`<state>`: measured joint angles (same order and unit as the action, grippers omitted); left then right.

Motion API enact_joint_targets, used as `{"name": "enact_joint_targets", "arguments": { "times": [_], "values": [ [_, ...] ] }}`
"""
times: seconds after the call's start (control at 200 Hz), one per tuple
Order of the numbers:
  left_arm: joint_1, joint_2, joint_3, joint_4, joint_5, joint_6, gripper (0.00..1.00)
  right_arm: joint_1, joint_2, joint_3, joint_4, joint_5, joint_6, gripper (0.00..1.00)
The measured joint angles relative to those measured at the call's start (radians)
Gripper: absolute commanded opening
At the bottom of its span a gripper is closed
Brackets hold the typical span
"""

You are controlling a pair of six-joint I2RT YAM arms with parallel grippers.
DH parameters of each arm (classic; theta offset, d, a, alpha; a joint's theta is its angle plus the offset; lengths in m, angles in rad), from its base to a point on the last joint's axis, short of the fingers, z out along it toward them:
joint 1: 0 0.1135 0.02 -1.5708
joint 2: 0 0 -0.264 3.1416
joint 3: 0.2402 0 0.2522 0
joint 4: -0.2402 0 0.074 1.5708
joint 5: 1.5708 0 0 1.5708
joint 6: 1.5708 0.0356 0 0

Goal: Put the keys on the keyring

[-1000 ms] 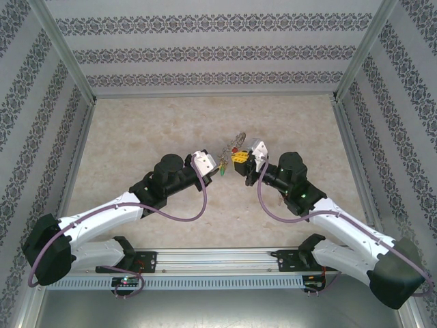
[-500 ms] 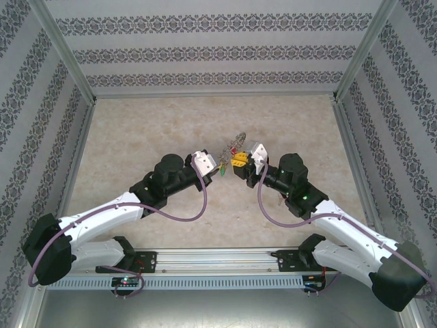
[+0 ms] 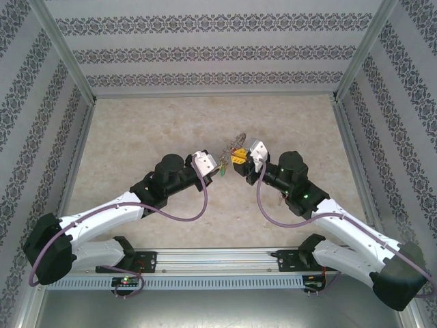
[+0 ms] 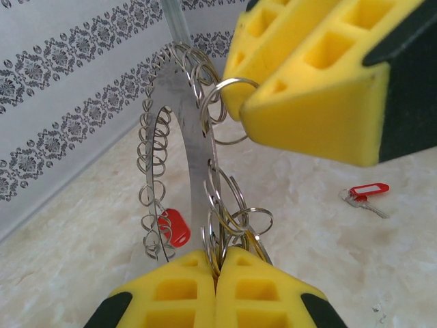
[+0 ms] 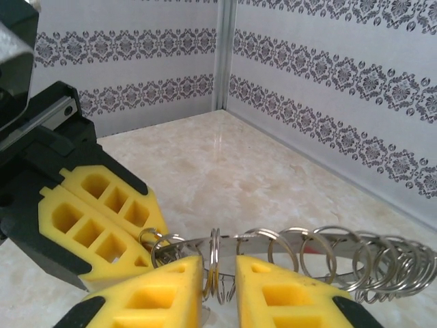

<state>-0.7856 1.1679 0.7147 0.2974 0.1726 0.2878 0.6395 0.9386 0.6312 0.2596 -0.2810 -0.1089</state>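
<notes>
Left hand (image 4: 217, 258) is clamped on the keyring (image 4: 193, 137); right hand (image 5: 219, 273), slightly apart around one link (image 5: 214, 249), should probably next close on it

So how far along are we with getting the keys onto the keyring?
Done: the keyring is off the table, clamped in the left fingers. In hand: the right fingers sit slightly apart around one small link. Left: a red-tagged key lies loose on the table, not threaded on.
</notes>
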Motion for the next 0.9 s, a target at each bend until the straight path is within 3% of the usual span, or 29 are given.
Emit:
{"name": "enact_joint_targets", "arguments": {
  "times": [0.185, 0.899],
  "values": [
    [0.0, 0.0, 0.0, 0.0, 0.0, 0.0, 0.0, 0.007, 0.019, 0.043, -0.043, 0.007, -0.034, 0.13],
    [0.0, 0.0, 0.0, -0.006, 0.0, 0.0, 0.0, 0.013, 0.026, 0.107, -0.182, 0.023, -0.109, 0.19]
  ]
}}
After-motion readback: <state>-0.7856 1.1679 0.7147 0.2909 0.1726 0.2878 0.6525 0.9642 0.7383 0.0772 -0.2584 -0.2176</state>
